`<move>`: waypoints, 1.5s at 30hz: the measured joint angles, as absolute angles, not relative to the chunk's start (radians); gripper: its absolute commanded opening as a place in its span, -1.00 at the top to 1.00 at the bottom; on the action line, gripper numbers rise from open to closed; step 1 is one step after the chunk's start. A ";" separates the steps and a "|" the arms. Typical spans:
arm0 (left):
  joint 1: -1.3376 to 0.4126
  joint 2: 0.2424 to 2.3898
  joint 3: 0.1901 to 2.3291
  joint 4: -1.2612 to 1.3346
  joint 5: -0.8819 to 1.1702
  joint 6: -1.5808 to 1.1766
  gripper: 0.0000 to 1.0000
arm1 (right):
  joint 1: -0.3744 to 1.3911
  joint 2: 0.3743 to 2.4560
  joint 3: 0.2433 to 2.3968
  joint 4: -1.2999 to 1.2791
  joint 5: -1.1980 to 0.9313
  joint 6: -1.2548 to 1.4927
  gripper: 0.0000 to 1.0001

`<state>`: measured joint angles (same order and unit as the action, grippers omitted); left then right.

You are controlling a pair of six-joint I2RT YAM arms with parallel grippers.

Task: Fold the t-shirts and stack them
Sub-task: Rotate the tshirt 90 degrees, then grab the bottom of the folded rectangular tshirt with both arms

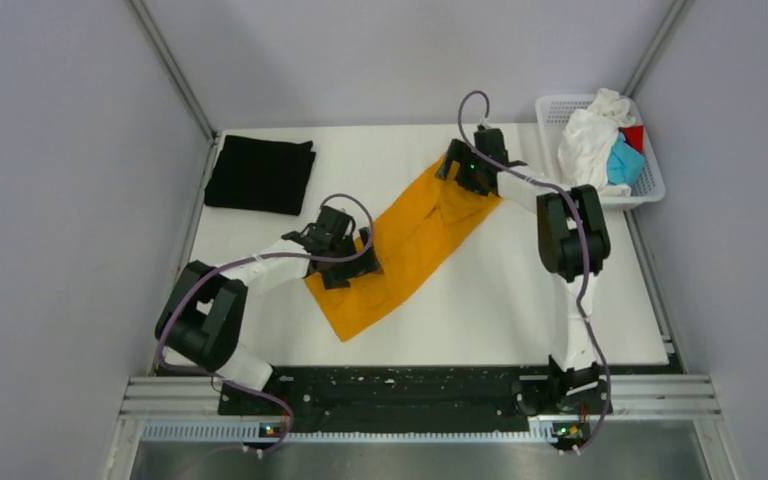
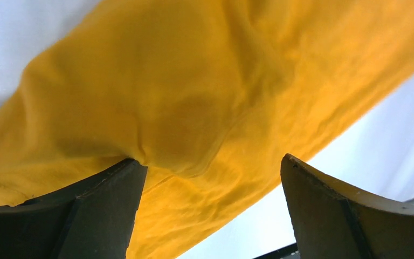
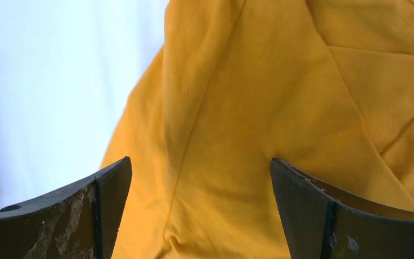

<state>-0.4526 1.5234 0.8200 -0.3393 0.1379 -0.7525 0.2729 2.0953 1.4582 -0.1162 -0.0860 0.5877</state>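
The orange-yellow t-shirt (image 1: 412, 240) lies in a long diagonal band across the middle of the white table. It fills the left wrist view (image 2: 194, 91) and the right wrist view (image 3: 280, 108). My left gripper (image 1: 345, 262) is open over the shirt's near left part, with cloth between its spread fingers (image 2: 86, 216). My right gripper (image 1: 463, 168) is open over the shirt's far end, fingers (image 3: 312, 216) straddling the cloth. A folded black t-shirt (image 1: 260, 174) lies at the far left. White (image 1: 588, 140), light blue (image 1: 622, 162) and red (image 1: 634, 134) shirts sit bunched in the basket.
The white mesh basket (image 1: 652, 182) stands at the table's far right corner. Grey walls close in the table on three sides. A metal rail (image 1: 420, 395) runs along the near edge by the arm bases.
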 measured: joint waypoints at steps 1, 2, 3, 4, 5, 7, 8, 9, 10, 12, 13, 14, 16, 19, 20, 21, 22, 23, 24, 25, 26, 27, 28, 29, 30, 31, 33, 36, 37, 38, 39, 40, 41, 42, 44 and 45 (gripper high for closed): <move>-0.474 1.533 0.827 -0.331 0.138 -0.763 -0.97 | 0.276 2.149 1.533 -0.109 -0.100 0.578 -0.97; -0.503 1.546 0.839 -0.322 0.138 -0.780 -0.97 | 0.279 2.202 1.608 -0.109 -0.110 0.568 -0.97; -0.530 1.559 0.852 -0.315 0.138 -0.798 -0.97 | 0.282 2.254 1.680 -0.110 -0.119 0.559 -0.97; -0.554 1.573 0.864 -0.308 0.138 -0.818 -0.97 | 0.286 2.308 1.766 -0.114 -0.126 0.550 -0.97; -0.580 1.588 0.878 -0.299 0.139 -0.839 -0.97 | 0.293 2.376 1.871 -0.122 -0.131 0.540 -0.97; -0.627 1.619 0.908 -0.285 0.144 -0.878 -0.97 | 0.310 2.497 2.053 -0.121 -0.139 0.526 -0.97; -0.647 1.636 0.925 -0.282 0.148 -0.897 -0.97 | 0.319 2.547 2.130 -0.122 -0.144 0.523 -0.97; -0.666 1.655 0.947 -0.279 0.154 -0.915 -0.97 | 0.329 2.599 2.215 -0.127 -0.147 0.520 -0.98; -0.679 1.669 0.962 -0.277 0.158 -0.925 -0.97 | 0.341 2.652 2.297 -0.128 -0.153 0.519 -0.97; -0.711 1.704 1.001 -0.271 0.170 -0.946 -0.97 | 0.360 2.714 2.391 -0.118 -0.162 0.526 -0.97; -0.725 1.719 1.019 -0.270 0.176 -0.951 -0.97 | 0.369 2.730 2.413 -0.108 -0.167 0.532 -0.97; -0.733 1.728 1.029 -0.270 0.179 -0.952 -0.97 | 0.374 2.735 2.418 -0.099 -0.172 0.536 -0.97; -0.753 1.739 1.043 -0.270 0.189 -0.952 -0.97 | 0.383 2.737 2.418 -0.082 -0.193 0.552 -0.97; -0.775 1.739 1.044 -0.271 0.194 -0.948 -0.97 | 0.386 2.737 2.420 -0.043 -0.221 0.561 -0.97; -0.780 1.736 1.044 -0.273 0.194 -0.946 -0.97 | 0.387 2.737 2.426 -0.039 -0.227 0.559 -0.97; -0.786 1.730 1.043 -0.276 0.192 -0.943 -0.97 | 0.387 2.735 2.435 -0.040 -0.228 0.554 -0.97; -0.792 1.716 1.039 -0.282 0.186 -0.940 -0.98 | 0.387 2.729 2.442 -0.047 -0.226 0.544 -0.97; -0.796 1.692 1.031 -0.291 0.178 -0.938 -0.97 | 0.387 2.716 2.444 -0.062 -0.223 0.532 -0.97; -0.797 1.651 1.016 -0.304 0.162 -0.935 -0.97 | 0.388 2.690 2.441 -0.092 -0.218 0.516 -0.97; -0.800 1.604 1.002 -0.322 0.139 -0.931 -0.97 | 0.389 2.650 2.429 -0.124 -0.208 0.499 -0.97; -0.802 1.549 0.987 -0.344 0.110 -0.925 -0.98 | 0.391 2.605 2.395 -0.149 -0.199 0.488 -0.97; -0.803 1.481 0.971 -0.373 0.071 -0.920 -0.97 | 0.395 2.526 2.320 -0.171 -0.183 0.473 -0.97; -0.802 1.418 0.959 -0.404 0.030 -0.918 -0.98 | 0.400 2.409 2.197 -0.199 -0.163 0.461 -0.97; -0.798 1.354 0.949 -0.442 -0.015 -0.917 -0.98 | 0.407 2.306 2.088 -0.220 -0.142 0.451 -0.97; -0.791 1.288 0.936 -0.484 -0.059 -0.916 -0.98 | 0.418 2.167 1.938 -0.224 -0.118 0.445 -0.97; -0.780 1.231 0.923 -0.524 -0.097 -0.914 -0.98 | 0.430 2.059 1.826 -0.235 -0.091 0.442 -0.97; -0.743 1.146 0.876 -0.571 -0.142 -0.898 -0.97 | 0.476 1.805 1.559 -0.231 -0.027 0.441 -0.96; -0.659 1.100 0.786 -0.615 -0.142 -0.867 -0.94 | 0.577 1.539 1.245 -0.258 0.035 0.455 -0.90; -0.623 1.107 0.752 -0.627 -0.127 -0.856 -0.92 | 0.610 1.488 1.165 -0.279 0.045 0.464 -0.88; -0.595 1.121 0.727 -0.635 -0.118 -0.845 -0.88 | 0.648 1.451 1.086 -0.307 0.051 0.475 -0.87; -0.573 1.139 0.704 -0.644 -0.108 -0.836 -0.83 | 0.675 1.433 1.026 -0.332 0.053 0.490 -0.87; -0.562 1.155 0.691 -0.648 -0.093 -0.829 -0.78 | 0.695 1.424 0.979 -0.353 0.054 0.506 -0.85; -0.558 1.172 0.683 -0.647 -0.069 -0.819 -0.73 | 0.723 1.417 0.922 -0.382 0.055 0.528 -0.84; -0.558 1.188 0.680 -0.643 -0.049 -0.812 -0.67 | 0.744 1.414 0.886 -0.406 0.057 0.548 -0.83; -0.558 1.227 0.681 -0.626 -0.005 -0.795 -0.51 | 0.796 1.411 0.828 -0.450 0.058 0.597 -0.82; -0.558 1.247 0.683 -0.620 0.013 -0.787 -0.47 | 0.819 1.410 0.817 -0.462 0.057 0.615 -0.80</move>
<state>-0.5575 1.2472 0.6830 -0.6197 0.0132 -0.7868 0.8188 1.4097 0.8169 -0.4618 0.0570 0.6151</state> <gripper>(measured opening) 0.814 0.918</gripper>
